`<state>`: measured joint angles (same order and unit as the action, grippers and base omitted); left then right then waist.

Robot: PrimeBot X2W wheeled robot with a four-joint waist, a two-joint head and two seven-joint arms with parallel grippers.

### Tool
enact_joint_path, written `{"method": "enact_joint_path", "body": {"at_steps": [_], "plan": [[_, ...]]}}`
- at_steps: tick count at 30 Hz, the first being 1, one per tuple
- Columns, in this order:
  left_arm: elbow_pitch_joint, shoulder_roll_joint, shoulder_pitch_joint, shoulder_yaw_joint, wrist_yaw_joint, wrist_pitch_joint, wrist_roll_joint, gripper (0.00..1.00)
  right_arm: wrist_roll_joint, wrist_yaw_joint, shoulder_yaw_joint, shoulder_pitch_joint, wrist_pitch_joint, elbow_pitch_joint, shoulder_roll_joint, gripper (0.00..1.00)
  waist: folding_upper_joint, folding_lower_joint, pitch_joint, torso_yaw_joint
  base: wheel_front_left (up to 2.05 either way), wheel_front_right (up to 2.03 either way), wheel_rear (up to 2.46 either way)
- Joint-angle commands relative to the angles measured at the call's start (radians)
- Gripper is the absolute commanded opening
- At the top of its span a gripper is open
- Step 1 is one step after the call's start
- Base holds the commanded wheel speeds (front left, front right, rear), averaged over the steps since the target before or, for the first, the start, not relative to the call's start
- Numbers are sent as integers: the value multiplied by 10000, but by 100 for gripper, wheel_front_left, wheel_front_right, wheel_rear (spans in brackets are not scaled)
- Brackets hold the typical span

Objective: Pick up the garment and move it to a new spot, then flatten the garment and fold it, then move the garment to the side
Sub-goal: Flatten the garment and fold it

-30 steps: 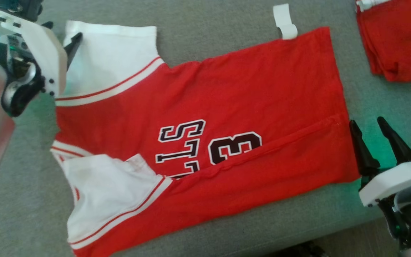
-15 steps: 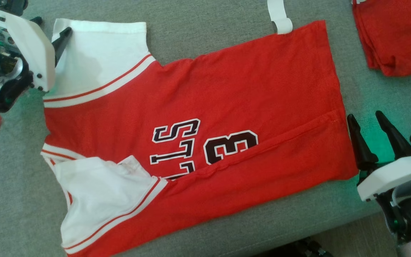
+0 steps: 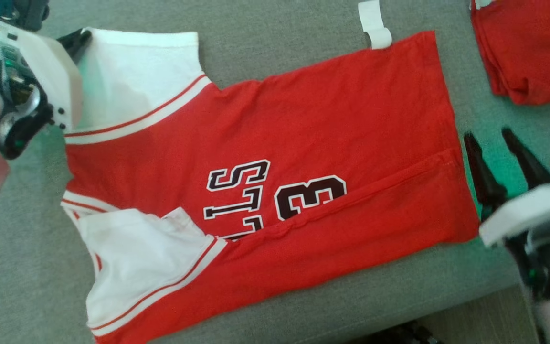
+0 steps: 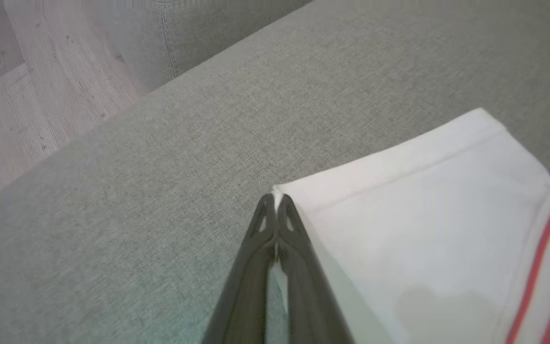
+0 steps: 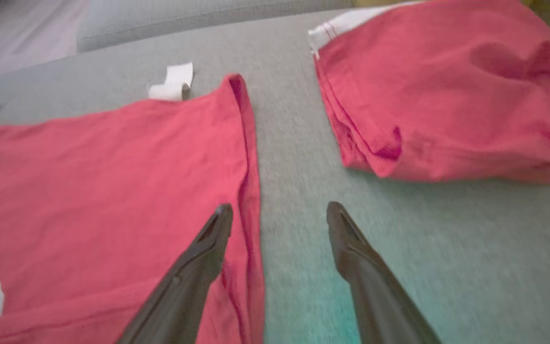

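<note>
Grey couch (image 3: 275, 62) carries the red jersey (image 3: 313, 119), its near side folded over the front, with its white sleeves toward the robot's left. At the far sleeve (image 3: 136, 71) the left tool (image 4: 275, 204) is pinched tight on the corner. By the hem the right tool (image 5: 280, 208) stands wide, one finger over the jersey, the other over bare couch. Another red garment (image 3: 528, 52) lies at the far right.
</note>
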<state>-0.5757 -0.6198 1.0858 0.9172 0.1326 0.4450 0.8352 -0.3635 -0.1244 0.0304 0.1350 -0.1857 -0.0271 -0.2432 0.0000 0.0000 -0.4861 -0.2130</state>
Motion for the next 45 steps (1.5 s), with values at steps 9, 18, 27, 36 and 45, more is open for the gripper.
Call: {"method": "enact_joint_path", "body": {"at_steps": [9, 18, 27, 36, 45], "plan": [[508, -188, 808, 699, -20, -1099, 193, 0, -1645, -63, 1022, 3070, -1881, -1258, -932, 100, 0, 0, 533, 651, 0, 0, 0], [495, 7, 1353, 1601, -19, -1769, 489, 0, -2179, -63, 1781, 5097, -2091, -3990, -775, 100, 0, 0, 515, 1148, 0, 0, 0], [198, -7, 1860, 2446, -19, -2250, 964, 0, -2634, -63, 2457, 6178, -1379, -5556, -697, 100, 0, 0, 391, 1394, 0, 0, 0], [-116, 24, 2157, 2951, -19, -2639, 1287, 0, -2755, -63, 2796, 6724, -811, -6259, -973, 0, 0, 0, 377, 1493, 0, 0, 0], [-613, 21, 2701, 3268, -19, -3996, 722, 0, -2936, -63, 2932, 7274, -213, -6619, -1153, 0, 0, 0, 311, 1535, 0, 0, 0]]}}
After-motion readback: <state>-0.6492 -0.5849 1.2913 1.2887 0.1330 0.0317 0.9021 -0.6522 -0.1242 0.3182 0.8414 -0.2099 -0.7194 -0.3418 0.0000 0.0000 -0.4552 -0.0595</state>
